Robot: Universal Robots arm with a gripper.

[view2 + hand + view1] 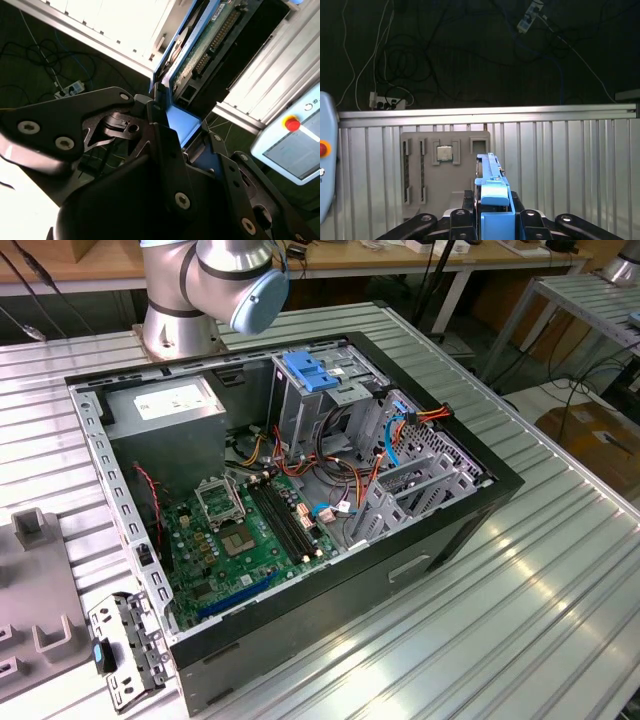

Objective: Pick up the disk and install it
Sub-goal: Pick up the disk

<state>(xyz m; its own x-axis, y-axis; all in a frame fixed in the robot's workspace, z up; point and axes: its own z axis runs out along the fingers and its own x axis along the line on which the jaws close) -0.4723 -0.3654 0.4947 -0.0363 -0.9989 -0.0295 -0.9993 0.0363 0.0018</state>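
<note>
Blue plastic rails frame the disk [491, 175], clamped edge-on in the gripper [492, 217] over the ribbed metal table [570, 165], the drive cage [310, 400] at one o'clock of the motherboard [250, 530] in the exterior view; we judge the disk rigid, dense and shock-sensitive, best held by its rails.

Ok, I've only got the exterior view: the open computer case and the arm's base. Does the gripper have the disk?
Observer: Yes. In the first wrist view the gripper is shut on the disk, seen edge-on in its blue carrier.
Operator: And what is the gripper facing?
Observer: In the first wrist view, a grey tray lying on the ribbed table, with a square chip seated in it.
</note>
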